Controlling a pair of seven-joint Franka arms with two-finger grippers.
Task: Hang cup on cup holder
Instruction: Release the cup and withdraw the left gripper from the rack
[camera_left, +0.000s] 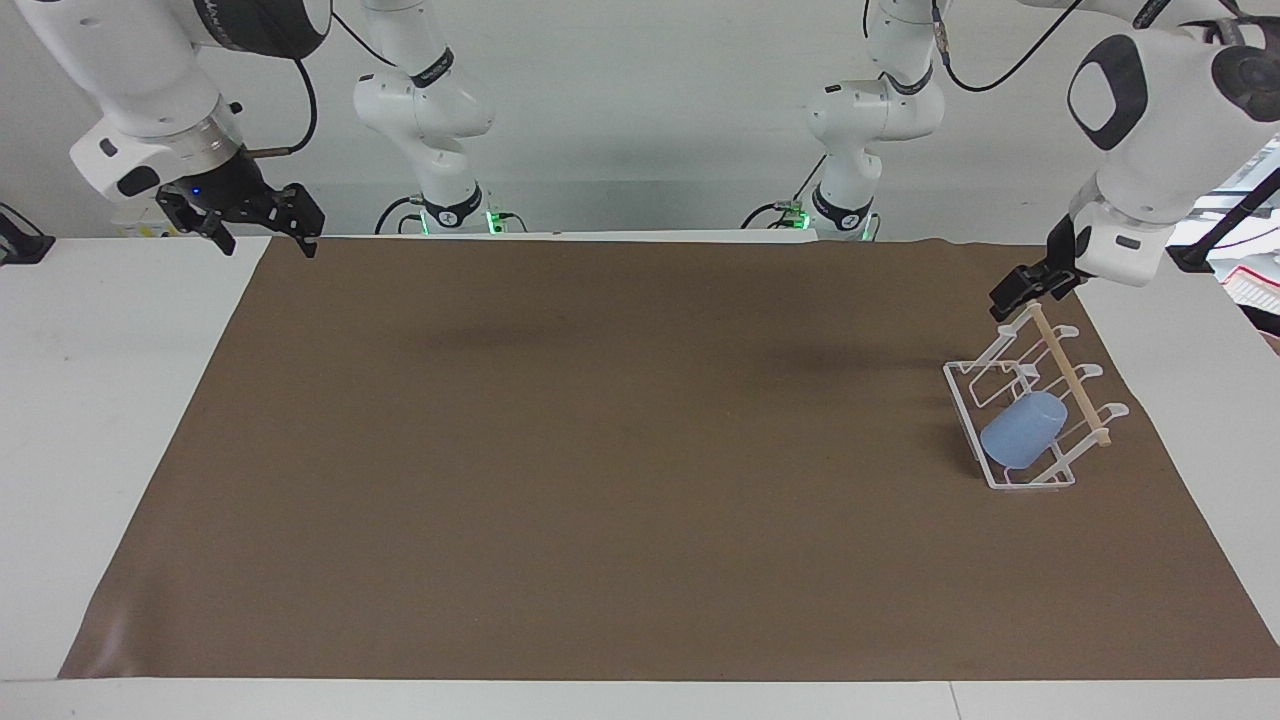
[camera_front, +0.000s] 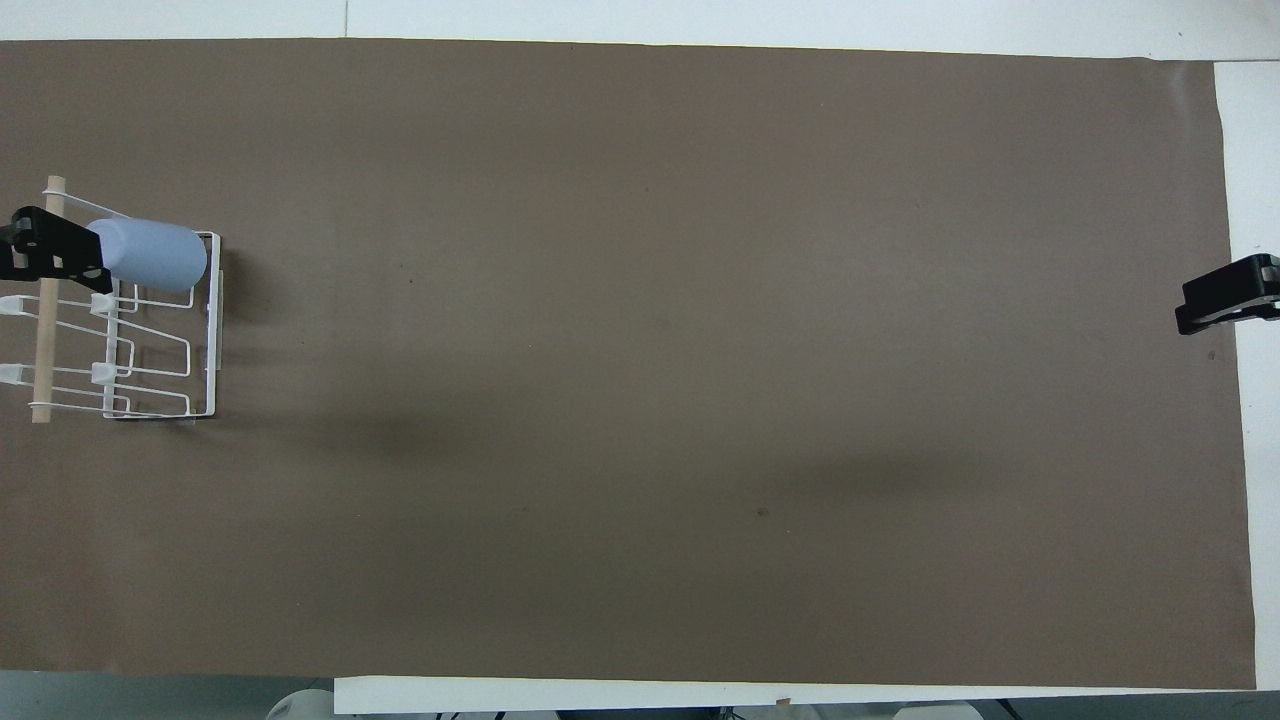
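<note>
The light-blue cup sits tilted on a prong of the white wire cup holder, at the rack's end farther from the robots, at the left arm's end of the table. A wooden rod runs across the rack's top. In the overhead view the cup lies on the holder. My left gripper is open and empty, up in the air over the rack, apart from the cup; it also shows in the overhead view. My right gripper is open and waits over the table's right-arm end.
A brown mat covers most of the white table. Both arm bases stand along the robots' edge of the table.
</note>
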